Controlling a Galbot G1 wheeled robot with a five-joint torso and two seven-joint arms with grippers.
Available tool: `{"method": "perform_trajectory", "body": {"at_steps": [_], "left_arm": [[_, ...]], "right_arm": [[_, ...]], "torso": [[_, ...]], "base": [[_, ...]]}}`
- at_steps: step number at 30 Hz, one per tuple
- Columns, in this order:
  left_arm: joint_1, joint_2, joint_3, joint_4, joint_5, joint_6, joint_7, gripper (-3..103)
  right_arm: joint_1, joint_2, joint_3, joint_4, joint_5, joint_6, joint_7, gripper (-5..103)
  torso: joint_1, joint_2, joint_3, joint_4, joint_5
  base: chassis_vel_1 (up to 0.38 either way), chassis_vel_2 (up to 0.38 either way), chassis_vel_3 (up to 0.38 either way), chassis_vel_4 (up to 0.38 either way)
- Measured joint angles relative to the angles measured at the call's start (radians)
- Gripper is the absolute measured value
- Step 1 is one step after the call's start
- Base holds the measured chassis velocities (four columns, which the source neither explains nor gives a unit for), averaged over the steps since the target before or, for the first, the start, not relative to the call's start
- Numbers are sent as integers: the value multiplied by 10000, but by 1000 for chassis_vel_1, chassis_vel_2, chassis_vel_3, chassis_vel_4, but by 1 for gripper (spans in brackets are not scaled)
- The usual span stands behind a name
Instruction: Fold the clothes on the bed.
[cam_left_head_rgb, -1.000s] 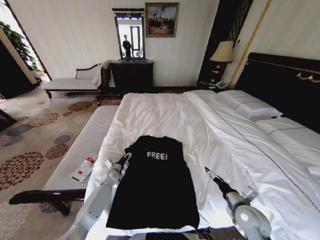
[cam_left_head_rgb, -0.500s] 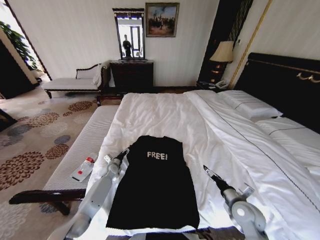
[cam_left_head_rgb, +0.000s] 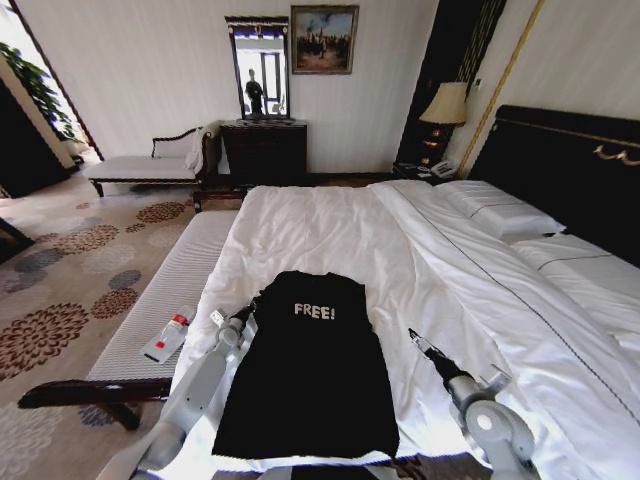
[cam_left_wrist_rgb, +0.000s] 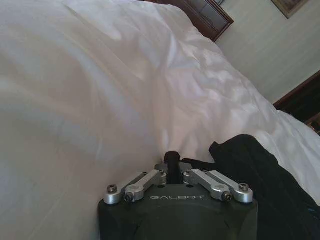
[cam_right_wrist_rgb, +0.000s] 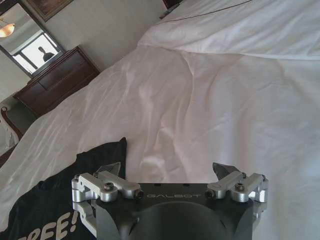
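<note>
Both arms extended forward and low. Left gripper (cam_left_head_rgb: 247, 312) at the end of a straight grey forearm, fingers pressed together. Right gripper (cam_left_head_rgb: 415, 340) angled inward, fingers (cam_right_wrist_rgb: 221, 171) spread wide apart, holding nothing.

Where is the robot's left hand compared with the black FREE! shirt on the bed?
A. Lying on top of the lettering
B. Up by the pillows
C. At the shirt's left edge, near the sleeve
C: in the head view the left hand sits at the left edge of the black T-shirt, by its sleeve.
</note>
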Motion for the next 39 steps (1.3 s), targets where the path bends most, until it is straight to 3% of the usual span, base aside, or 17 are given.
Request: {"method": "perform_trajectory", "body": {"at_steps": [8, 21, 39], "left_arm": [[81, 124, -66, -259, -3, -17, -43, 1], [991, 1121, -710, -1747, -435, -651, -161, 0], [1197, 1151, -1081, -2016, -446, -1116, -452, 0]], "right_arm": [[-100, 46, 37, 126, 13, -2, 3, 100], [-240, 96, -29, 319, 6, -7, 2, 100], [-415, 55, 26, 575, 86, -20, -28, 100]], "torso": [[0, 0, 0, 0, 0], [-1, 0, 0, 5, 0], [-1, 1, 0, 0, 1]], "base": [[0, 0, 0, 0], [0, 0, 0, 0], [0, 0, 0, 0]]}}
